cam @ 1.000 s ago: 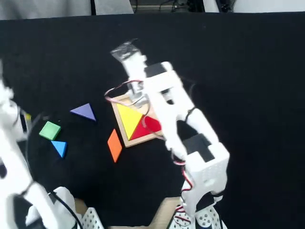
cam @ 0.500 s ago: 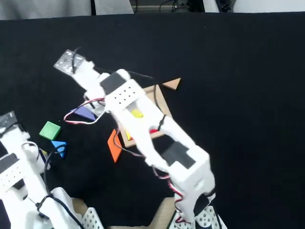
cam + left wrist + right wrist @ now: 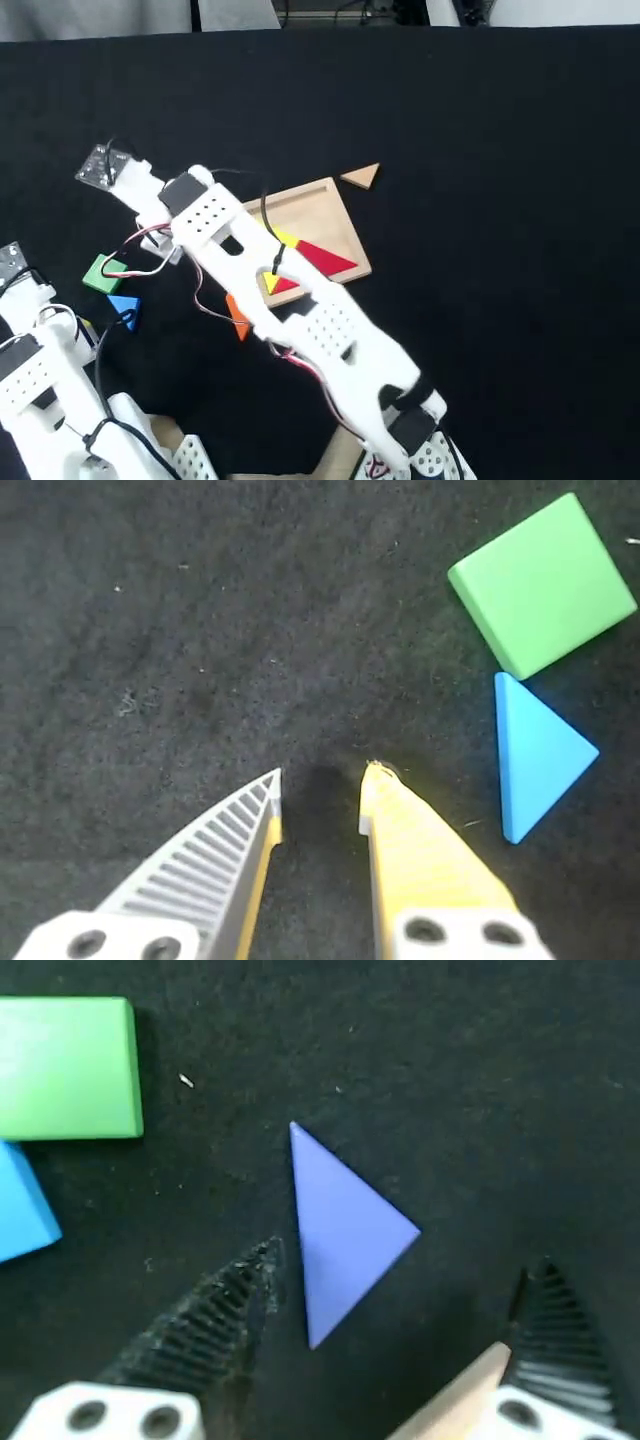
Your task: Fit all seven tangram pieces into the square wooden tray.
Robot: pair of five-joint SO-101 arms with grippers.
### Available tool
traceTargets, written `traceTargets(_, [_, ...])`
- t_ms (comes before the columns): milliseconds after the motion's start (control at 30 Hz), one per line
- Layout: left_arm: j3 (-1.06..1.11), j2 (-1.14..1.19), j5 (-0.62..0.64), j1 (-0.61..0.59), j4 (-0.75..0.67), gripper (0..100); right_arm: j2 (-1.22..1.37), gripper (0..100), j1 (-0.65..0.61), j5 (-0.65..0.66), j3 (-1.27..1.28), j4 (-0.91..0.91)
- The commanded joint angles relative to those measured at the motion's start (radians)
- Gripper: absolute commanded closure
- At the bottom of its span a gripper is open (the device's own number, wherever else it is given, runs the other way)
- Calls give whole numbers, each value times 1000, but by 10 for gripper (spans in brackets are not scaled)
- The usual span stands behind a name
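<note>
Two pieces, a yellow one [image 3: 285, 240] and a red one [image 3: 327, 258], lie in the wooden tray [image 3: 330, 205] at the middle of the high view, with a tan triangle [image 3: 360, 177] just off its upper right corner. My right arm [image 3: 300, 310] stretches from the bottom centre up to the left of the frame, crossing the tray's lower left corner and an orange piece [image 3: 238, 315]. It ends close above the green square [image 3: 103, 273] and the blue triangle [image 3: 124, 308]. My left arm [image 3: 40, 370] sits in the lower left corner, also near those two. In the left wrist view my left gripper [image 3: 322, 780] is parted a little over bare black cloth, holding nothing, and the square and blue triangle lie off to one side of it. In the right wrist view my right gripper [image 3: 400, 1270] is spread wide and empty, with the purple triangle [image 3: 345, 1230] lying flat between the fingers. Its long edge lies along my reach, close to the ribbed finger [image 3: 220, 1330], and its peak points across at the other finger. I judge this piece falls to my right arm. Closing would press the long edge against the peak, so the piece may swivel unless I centre first.
</note>
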Motion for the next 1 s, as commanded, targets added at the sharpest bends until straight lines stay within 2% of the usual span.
traceTargets(0, [-4, -17, 9, -7, -15, 866, 85, 637, 2, 11, -239, 64])
traceTargets(67, [-4, -17, 9, -7, -15, 866, 153, 638, 0, 35, -328, 91])
traceTargets(233, [-4, -17, 9, -7, -15, 866, 275, 639, -17, 213, -463, 143])
traceTargets(400, [-2, -17, 9, -7, -15, 866, 288, 643, -18, 218, -486, 153])
traceTargets(600, [-2, -17, 9, -7, -15, 866, 288, 812, -34, 292, -470, 164])
traceTargets(967, [-2, -17, 9, -7, -15, 866, 283, 822, -34, 304, -479, 198])
